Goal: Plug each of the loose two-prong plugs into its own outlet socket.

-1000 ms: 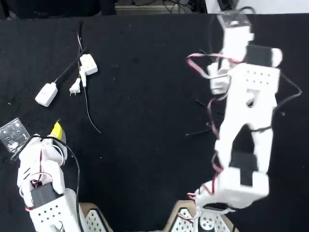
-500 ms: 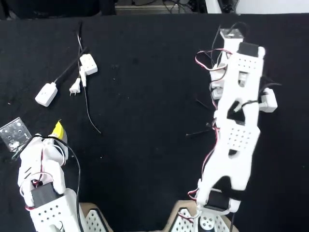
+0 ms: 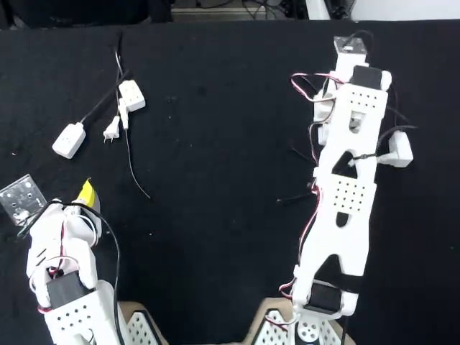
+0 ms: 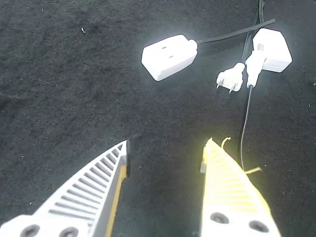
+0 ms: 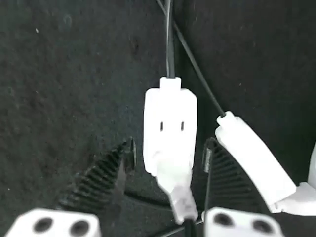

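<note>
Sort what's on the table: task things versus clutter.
Job: oblong socket; loose two-prong plug; square white block beside it; corded socket between the open fingers of the right gripper; long white connector next to that.
Lying about: thin black strips by the right arm.

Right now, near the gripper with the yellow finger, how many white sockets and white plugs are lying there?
White plastic outlet sockets: 2
White plastic plugs: 2, one with its prongs hidden
Total: 4
</note>
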Motion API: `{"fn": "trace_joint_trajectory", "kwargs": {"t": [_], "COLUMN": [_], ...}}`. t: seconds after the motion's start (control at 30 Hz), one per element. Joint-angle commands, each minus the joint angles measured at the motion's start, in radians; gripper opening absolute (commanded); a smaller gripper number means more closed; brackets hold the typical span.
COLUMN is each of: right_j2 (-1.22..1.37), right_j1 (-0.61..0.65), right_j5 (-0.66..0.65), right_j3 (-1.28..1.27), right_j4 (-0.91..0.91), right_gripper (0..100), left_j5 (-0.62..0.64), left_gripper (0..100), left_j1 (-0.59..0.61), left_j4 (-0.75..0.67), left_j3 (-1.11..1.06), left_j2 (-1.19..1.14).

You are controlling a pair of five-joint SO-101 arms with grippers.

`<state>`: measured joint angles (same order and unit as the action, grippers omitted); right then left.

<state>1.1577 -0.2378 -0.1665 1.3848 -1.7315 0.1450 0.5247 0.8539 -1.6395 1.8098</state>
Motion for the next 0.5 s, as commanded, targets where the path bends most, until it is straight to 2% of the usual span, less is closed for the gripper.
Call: {"fn": "trace_joint_trajectory", "kwargs": {"t": [0.0, 0.47], "right_j2": [-0.082, -0.492], "right_j1": [0.043, 0.068], "right_j5": [0.008, 0.009], "right_j3": [0.056, -0.01], "right_j4": [-0.035, -0.035], "right_gripper": [20.9, 20.9], "left_j5": [0.003, 0.003], "left_gripper": [25, 25], "left_j1": [-0.013, -0.013], "left_j4": [-0.002, -0.002], "left_j3": [0.054, 0.054], "left_j2": [0.011, 0.011]}}
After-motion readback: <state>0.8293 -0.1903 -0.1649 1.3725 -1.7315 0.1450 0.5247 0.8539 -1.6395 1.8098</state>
